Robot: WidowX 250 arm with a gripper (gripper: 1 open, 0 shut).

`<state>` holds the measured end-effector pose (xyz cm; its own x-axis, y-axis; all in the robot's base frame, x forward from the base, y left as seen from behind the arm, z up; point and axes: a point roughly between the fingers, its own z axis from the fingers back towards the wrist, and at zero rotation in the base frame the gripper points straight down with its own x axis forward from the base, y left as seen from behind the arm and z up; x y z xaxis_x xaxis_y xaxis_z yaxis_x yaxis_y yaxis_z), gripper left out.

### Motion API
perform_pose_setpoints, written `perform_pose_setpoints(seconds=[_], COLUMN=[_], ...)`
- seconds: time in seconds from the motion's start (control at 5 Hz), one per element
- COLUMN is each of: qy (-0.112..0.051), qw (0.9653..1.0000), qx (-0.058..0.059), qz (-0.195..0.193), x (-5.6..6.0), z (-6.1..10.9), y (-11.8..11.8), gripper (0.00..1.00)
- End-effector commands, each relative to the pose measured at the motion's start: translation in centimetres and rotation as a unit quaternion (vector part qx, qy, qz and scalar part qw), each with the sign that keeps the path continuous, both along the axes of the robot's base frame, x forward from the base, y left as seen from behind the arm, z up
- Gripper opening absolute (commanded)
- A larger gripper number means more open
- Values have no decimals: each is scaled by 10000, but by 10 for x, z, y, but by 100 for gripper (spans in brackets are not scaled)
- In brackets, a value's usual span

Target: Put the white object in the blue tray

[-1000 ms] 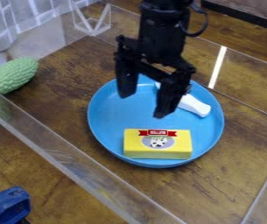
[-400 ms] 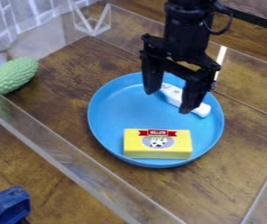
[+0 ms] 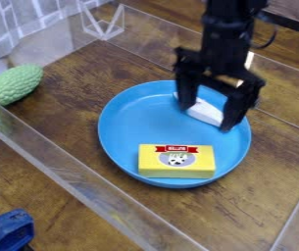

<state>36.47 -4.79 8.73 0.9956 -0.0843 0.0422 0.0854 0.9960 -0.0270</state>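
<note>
The blue tray (image 3: 128, 125) lies on the wooden table near the middle of the camera view. The white object (image 3: 212, 111) rests inside the tray by its right rim, partly hidden by the arm. My black gripper (image 3: 215, 106) points down over it and is open, with one finger (image 3: 188, 98) on the object's left and the other on its right. I cannot tell whether the fingers touch it.
A yellow box with a red label (image 3: 176, 160) lies in the tray's front part. A green bumpy object (image 3: 17, 83) sits at the far left. A clear plastic wall (image 3: 74, 162) runs diagonally along the table's front, and a blue thing (image 3: 5, 233) shows at bottom left.
The gripper has moved to the right across the tray, from over its middle to astride the white object, staying open. The tray, box and white object have not shifted.
</note>
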Motion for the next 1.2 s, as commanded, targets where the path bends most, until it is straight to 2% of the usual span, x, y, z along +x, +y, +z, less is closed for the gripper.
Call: perform_pose_setpoints(seconds=[0.0,0.2,0.6,1.0], qy=[-518,-497,-357,-412], qw=[9976,9976,9981,9953], qx=[58,98,61,75], qz=[-461,-469,-507,-868], x=[27,23,12,13], z=[52,49,27,39], y=[-15,-13,-5,-6], gripper=[100,100,100,100])
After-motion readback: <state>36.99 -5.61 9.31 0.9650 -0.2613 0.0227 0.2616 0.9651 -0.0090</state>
